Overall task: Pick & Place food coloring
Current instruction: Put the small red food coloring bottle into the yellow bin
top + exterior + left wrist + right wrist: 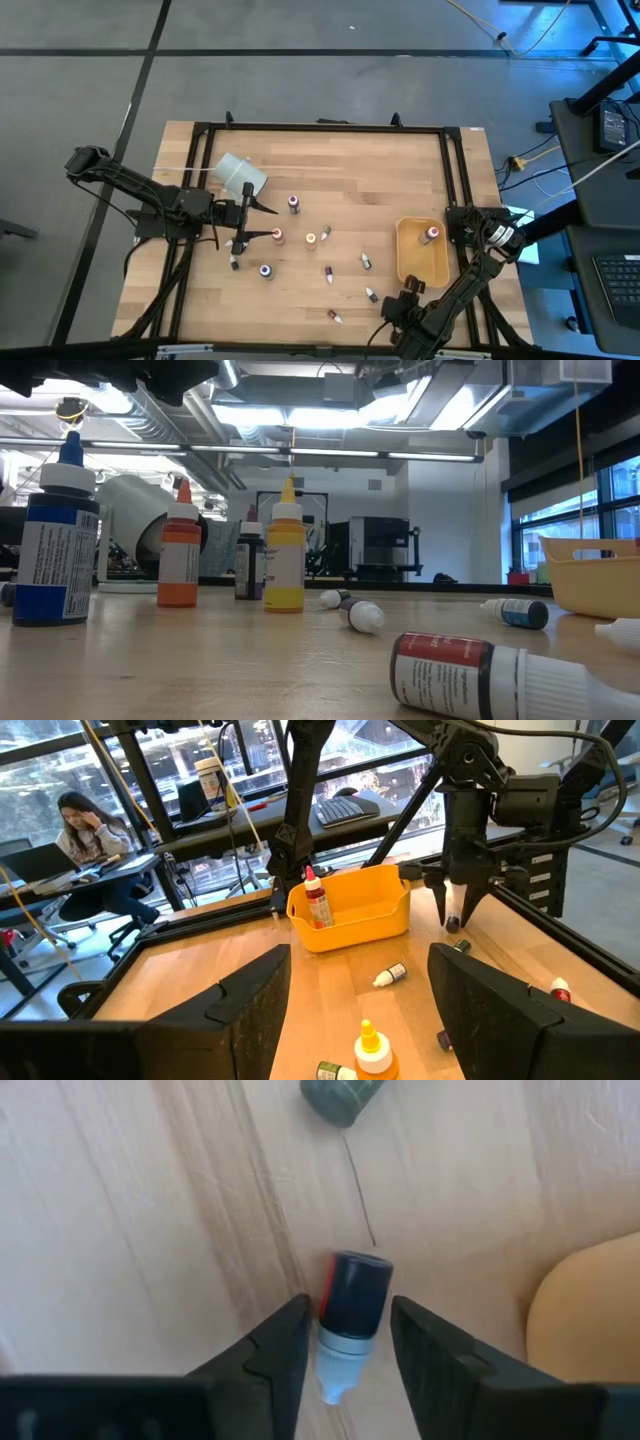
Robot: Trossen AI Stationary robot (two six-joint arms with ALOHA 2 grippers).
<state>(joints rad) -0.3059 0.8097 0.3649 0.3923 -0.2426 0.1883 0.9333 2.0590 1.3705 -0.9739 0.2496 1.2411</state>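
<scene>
High view: food coloring bottles (294,204) lie scattered mid-frame on the wooden table (330,160); one stands in the yellow tray (421,262) at centre right. Right pincer (408,290) sits at lower right just below the tray; left pincer (247,210) hovers centre-left near the white cup (241,174). Low view: blue, orange and yellow bottles upright at left, a red-labelled one lying in the foreground; workshop with ceiling lights behind. Left wrist view: fingers spread wide, nothing held; a person sits at a desk, upper left. Right wrist view: jaws closing, straddling a lying dark bottle (350,1310), not yet gripping. Judged step: grasp. Next: finish closing, lift, carry to tray.
</scene>
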